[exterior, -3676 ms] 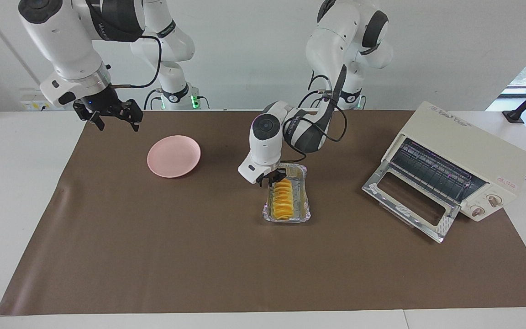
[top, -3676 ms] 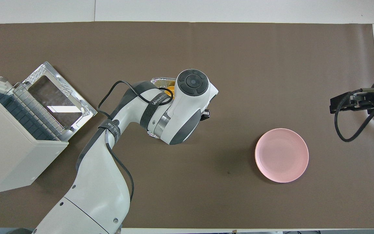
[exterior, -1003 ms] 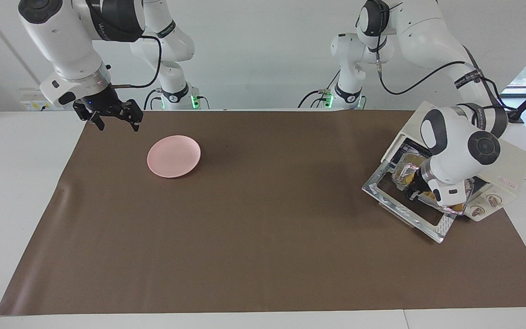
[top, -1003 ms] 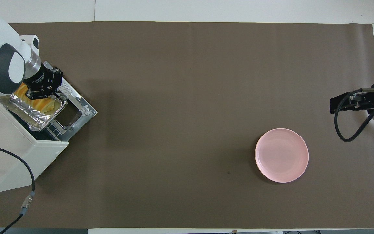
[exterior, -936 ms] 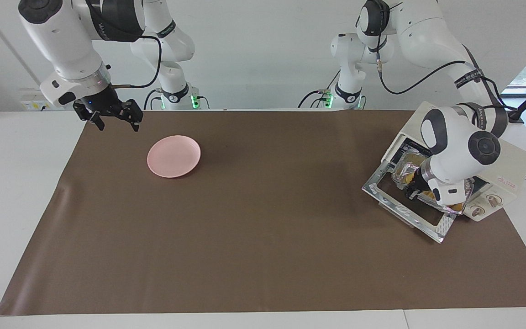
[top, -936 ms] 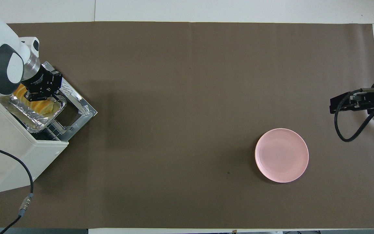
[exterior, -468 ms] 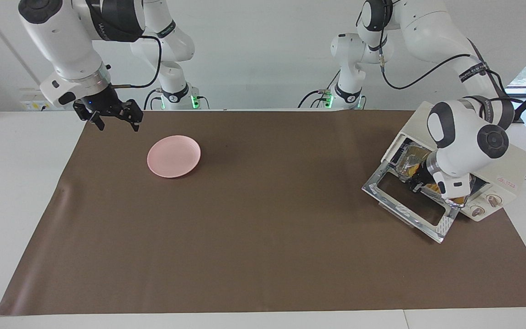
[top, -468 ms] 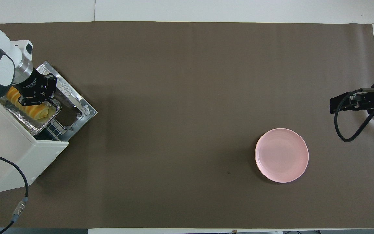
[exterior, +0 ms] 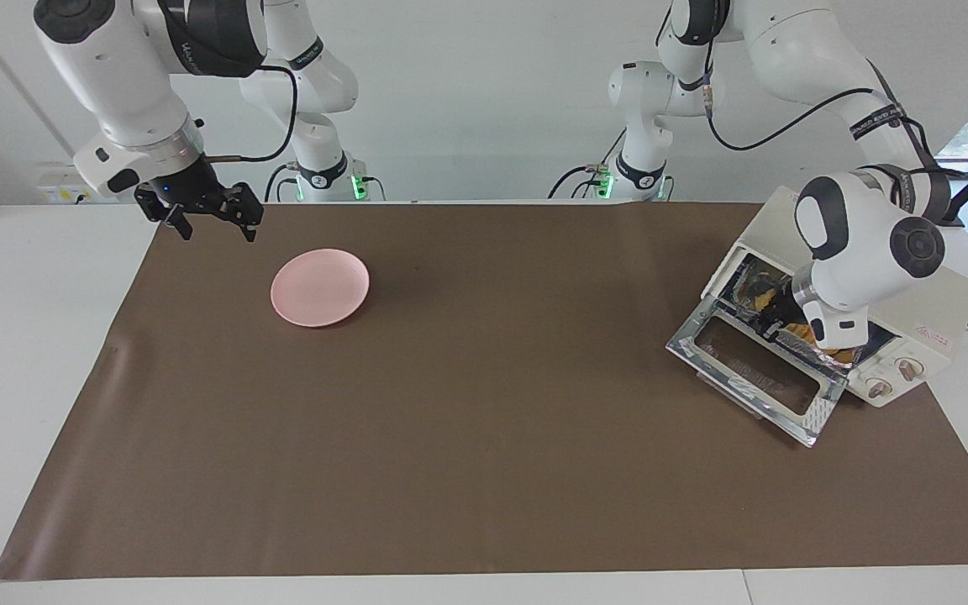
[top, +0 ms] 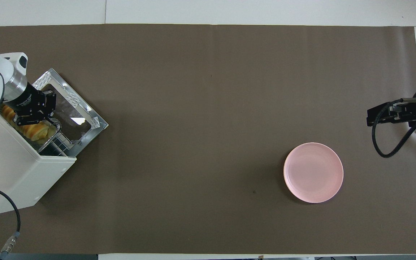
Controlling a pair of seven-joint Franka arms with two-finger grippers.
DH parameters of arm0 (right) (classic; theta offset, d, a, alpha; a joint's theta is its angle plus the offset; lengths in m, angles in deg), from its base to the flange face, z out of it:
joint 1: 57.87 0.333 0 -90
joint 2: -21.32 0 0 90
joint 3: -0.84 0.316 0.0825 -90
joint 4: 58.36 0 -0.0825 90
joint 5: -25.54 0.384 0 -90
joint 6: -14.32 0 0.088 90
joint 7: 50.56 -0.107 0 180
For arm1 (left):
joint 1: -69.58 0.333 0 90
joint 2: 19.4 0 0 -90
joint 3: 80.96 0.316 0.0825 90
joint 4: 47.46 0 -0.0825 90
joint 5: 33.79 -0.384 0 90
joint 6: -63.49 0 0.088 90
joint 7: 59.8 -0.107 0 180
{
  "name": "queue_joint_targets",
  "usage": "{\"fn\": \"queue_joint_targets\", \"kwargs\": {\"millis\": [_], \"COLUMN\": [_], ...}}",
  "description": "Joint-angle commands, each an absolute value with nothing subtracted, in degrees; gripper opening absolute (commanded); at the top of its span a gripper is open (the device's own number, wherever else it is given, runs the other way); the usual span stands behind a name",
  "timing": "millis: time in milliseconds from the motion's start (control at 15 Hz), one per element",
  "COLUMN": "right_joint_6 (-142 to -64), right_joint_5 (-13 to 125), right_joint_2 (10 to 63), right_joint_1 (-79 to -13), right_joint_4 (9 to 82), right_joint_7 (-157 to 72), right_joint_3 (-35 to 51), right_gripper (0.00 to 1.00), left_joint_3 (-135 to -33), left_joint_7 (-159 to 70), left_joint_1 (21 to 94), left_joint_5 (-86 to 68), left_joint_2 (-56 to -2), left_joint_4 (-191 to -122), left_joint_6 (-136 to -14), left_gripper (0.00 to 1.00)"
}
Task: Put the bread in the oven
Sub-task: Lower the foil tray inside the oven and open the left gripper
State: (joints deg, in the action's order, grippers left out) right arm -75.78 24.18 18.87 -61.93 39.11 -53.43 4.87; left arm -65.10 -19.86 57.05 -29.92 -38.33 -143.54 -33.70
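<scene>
The cream-white oven (exterior: 942, 315) (top: 9, 169) stands at the left arm's end of the table with its glass door (exterior: 753, 370) (top: 74, 108) dropped open. The yellow-orange ridged bread (top: 34, 130) (exterior: 797, 334) lies in a silver foil tray (top: 55, 129) (exterior: 824, 359). Tray and bread sit mostly inside the oven mouth on the wire rack. My left gripper (exterior: 775, 323) (top: 31, 117) is at the oven mouth, shut on the tray's rim; its wrist hides part of the bread. Over the mat's edge at the right arm's end, my right gripper (exterior: 208, 220) (top: 372, 117) waits open and holds nothing.
A round pink plate (exterior: 320, 287) (top: 313, 172) lies on the brown mat (exterior: 467, 403) toward the right arm's end. The open oven door juts out over the mat in front of the oven. A black cable (top: 11, 224) trails beside the oven.
My left gripper has carried the foil tray with the bread from the mat into the oven mouth. The right arm has not moved.
</scene>
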Motion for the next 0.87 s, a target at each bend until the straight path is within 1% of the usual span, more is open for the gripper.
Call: {"fn": "queue_joint_targets", "kwargs": {"millis": [0, 334, 802], "right_joint_6": [-76.6, -76.6, -76.6], "right_joint_5": [23.5, 23.5, 23.5], "right_joint_2": [17.6, 17.6, 17.6], "right_joint_1": [-62.2, -62.2, -62.2], "right_joint_4": [40.6, 40.6, 40.6], "right_joint_7": [-52.4, -52.4, -52.4], "right_joint_3": [5.1, 5.1, 5.1], "right_gripper": [1.0, 1.0, 1.0], "left_joint_3": [-65.1, -65.1, -65.1], "left_joint_7": [-21.0, -20.9, -21.0], "left_joint_1": [56.6, 56.6, 55.5], "left_joint_5": [-29.7, -30.1, -34.6], "left_joint_2": [-36.2, -36.0, -35.9], "left_joint_4": [-147.1, -147.5, -147.7], "left_joint_6": [-36.3, -36.5, -36.6], "left_gripper": [0.0, 0.0, 0.0]}}
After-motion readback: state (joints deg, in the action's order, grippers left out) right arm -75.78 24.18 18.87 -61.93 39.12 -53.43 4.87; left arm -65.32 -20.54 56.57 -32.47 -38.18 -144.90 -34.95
